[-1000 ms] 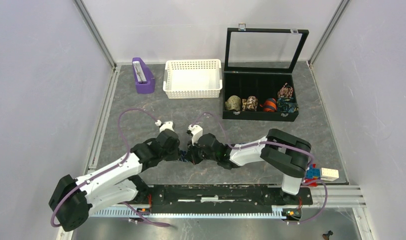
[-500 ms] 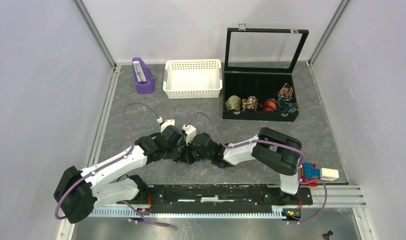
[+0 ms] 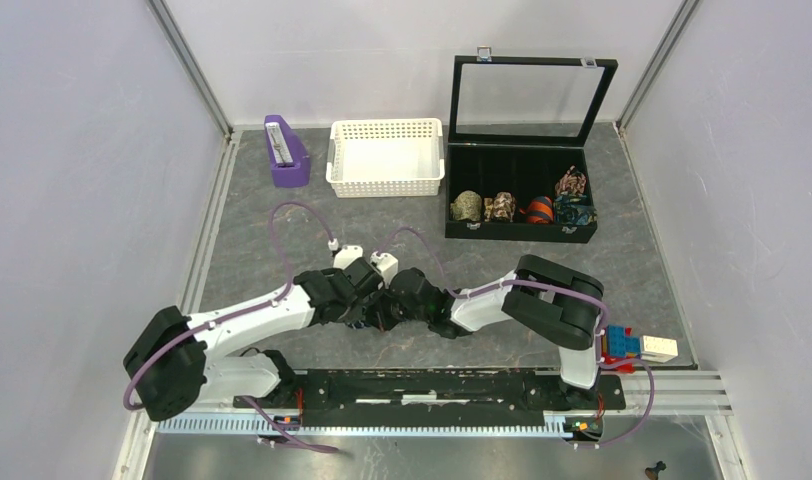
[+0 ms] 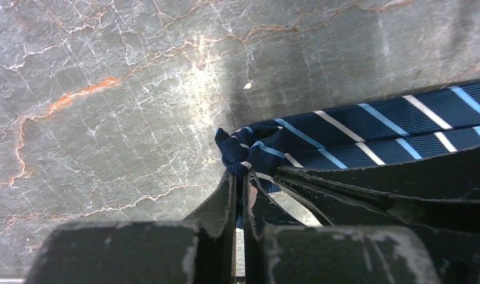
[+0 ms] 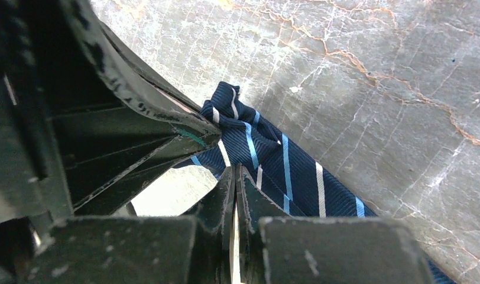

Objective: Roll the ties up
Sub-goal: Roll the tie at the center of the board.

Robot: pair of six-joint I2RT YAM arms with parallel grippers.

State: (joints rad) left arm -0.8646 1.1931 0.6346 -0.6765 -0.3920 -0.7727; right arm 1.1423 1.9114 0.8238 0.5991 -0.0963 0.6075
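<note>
both arms reach low and forward and meet head-on. the left arm (image 3: 247, 322) stretches in long from the left, and the right arm (image 3: 502, 292) doubles back at its elbow. the left gripper (image 4: 240, 180) and right gripper (image 5: 236, 177) sit tip to tip, each with jaws pressed together on the tie (image 4: 356, 127).

I see a dark navy necktie (image 4: 367, 127) crossed by thin diagonal light-blue and white stripes, on a grey marbled tabletop (image 4: 107, 118) veined white and rust-orange. Overhead, the basket (image 3: 385, 124) at twelve o'clock is white lattice.
</note>
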